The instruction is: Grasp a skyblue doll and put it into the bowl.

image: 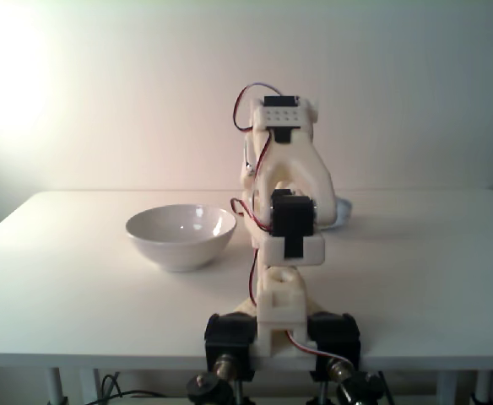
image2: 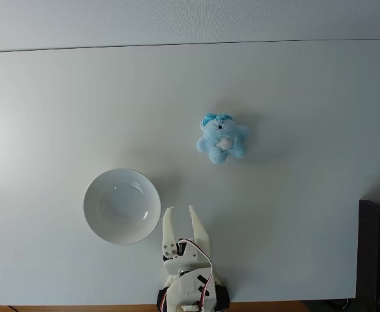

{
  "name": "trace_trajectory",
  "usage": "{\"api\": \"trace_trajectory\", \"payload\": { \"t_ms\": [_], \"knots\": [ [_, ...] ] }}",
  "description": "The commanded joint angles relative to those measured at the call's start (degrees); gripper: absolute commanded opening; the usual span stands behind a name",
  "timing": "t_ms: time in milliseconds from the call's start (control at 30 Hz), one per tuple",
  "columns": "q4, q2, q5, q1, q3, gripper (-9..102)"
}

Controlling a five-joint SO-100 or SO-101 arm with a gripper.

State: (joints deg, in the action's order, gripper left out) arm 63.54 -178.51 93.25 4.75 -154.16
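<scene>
Front fixed view: my arm [image: 284, 219] stands folded at the near desk [image: 415, 278] edge. The bowl [image: 181, 235] sits left of it on the desk, with nothing visible inside. A pale blue sliver of the skyblue doll [image: 342, 213] peeks out behind the arm's right side.

Top-down fixed view: my fingers [image2: 181, 218] are parted in a narrow V, holding nothing, just right of the bowl [image2: 122, 206]. The skyblue doll [image2: 222, 138] lies on the desk [image2: 60, 104], well apart, beyond my fingers and slightly right.
</scene>
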Motion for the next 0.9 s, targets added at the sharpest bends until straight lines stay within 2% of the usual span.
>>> {"api": "trace_trajectory", "payload": {
  "t_ms": [0, 167, 333, 500, 867],
  "knots": [
    [-0.62, -16.26, -0.35, -0.26, 3.78, 37],
    [0.18, -16.08, -0.44, -6.5, 7.29, 56],
    [0.18, -15.91, 0.09, -17.4, 10.55, 65],
    [0.18, -8.44, 0.26, -23.99, 16.0, 67],
    [0.18, 31.2, 0.26, -24.61, 39.9, 67]
  ]
}}
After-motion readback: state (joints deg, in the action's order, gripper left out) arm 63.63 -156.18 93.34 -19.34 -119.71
